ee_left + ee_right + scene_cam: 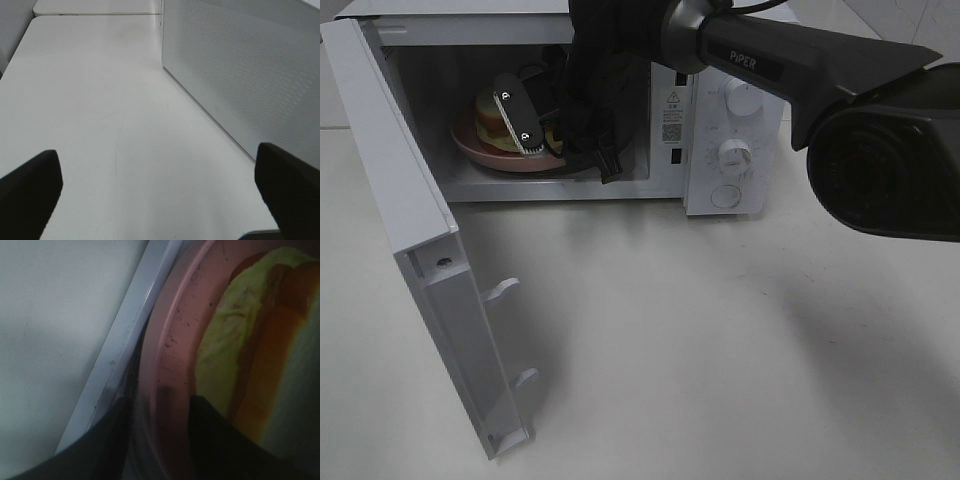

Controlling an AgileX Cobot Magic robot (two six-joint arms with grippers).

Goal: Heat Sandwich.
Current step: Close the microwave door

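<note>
sandwich (260,355) on plate (181,335), right end effector (159,437) astride rim

The word "PiPER" is showing in pale letters on the dark link of the right arm (757,58). On the microwave (720,190) front, a warning-triangle sticker (672,98) is sitting above a QR code (672,131). The fine print beside them and the markings around the dials (733,153) are reading as too small to make out.
</note>
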